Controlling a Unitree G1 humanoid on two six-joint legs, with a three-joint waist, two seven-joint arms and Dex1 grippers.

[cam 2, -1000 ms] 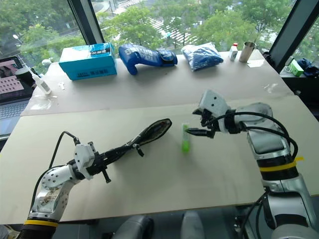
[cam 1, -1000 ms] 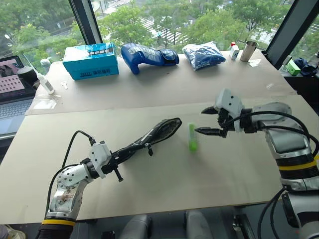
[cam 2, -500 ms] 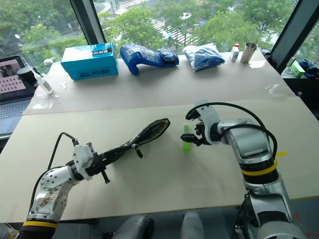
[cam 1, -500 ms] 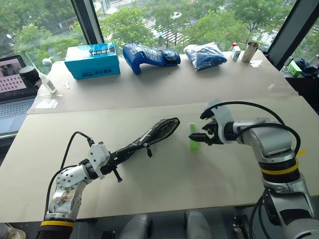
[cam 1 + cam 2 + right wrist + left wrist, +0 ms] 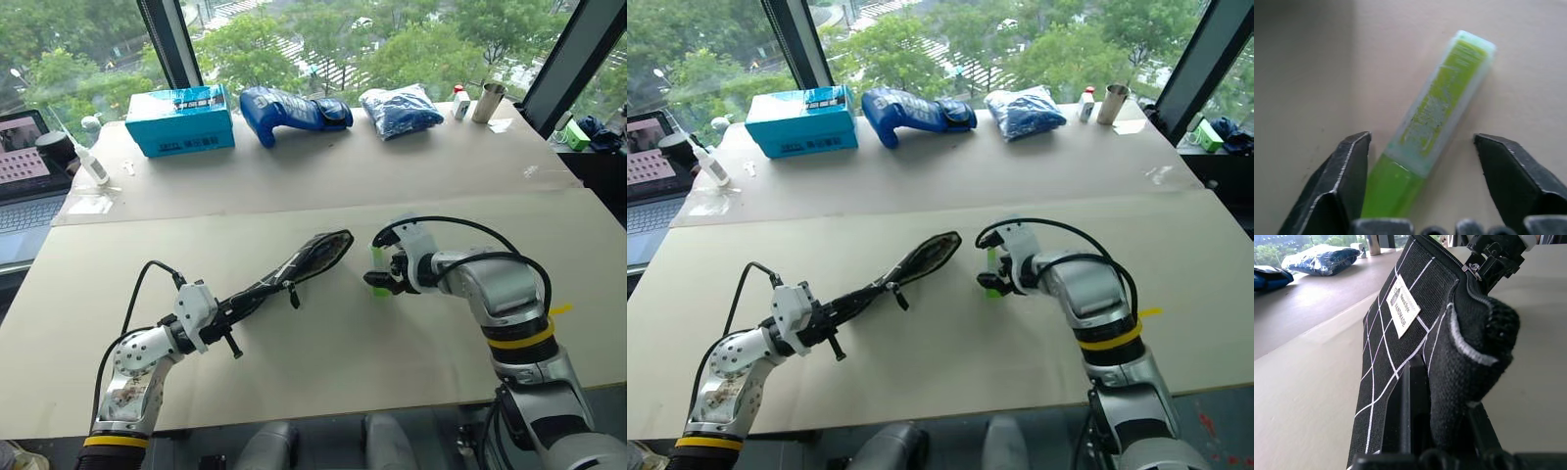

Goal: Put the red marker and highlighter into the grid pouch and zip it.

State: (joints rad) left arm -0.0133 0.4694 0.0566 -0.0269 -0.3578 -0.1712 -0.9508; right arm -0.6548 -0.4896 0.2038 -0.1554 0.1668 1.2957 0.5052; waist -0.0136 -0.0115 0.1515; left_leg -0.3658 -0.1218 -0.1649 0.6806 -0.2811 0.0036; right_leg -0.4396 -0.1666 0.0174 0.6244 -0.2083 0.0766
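Highlighter (image 5: 1436,109) lies flat on the counter (image 5: 392,352) between the right gripper's (image 5: 381,279) jaws, which stand wide on either side of its darker green end; one finger sits just beside it, the other is apart from it, and neither is seen pressing it. That gripper tilts down onto the counter, just right of the pouch (image 5: 294,269) mouth. The left gripper (image 5: 231,311) has its jaws clamped tight on one end of the pouch, holding it out slantwise over the counter so its open far end points toward the highlighter. In the left wrist view the pouch's white label, grid lines and zipper pull show close up. Along the far side of the counter, well apart from both arms, sit a teal box (image 5: 179,120), a blue boxing glove (image 5: 292,107), a blue bag (image 5: 399,108) and a metal cup (image 5: 487,100). A laptop (image 5: 22,162) stands off the counter's left end.
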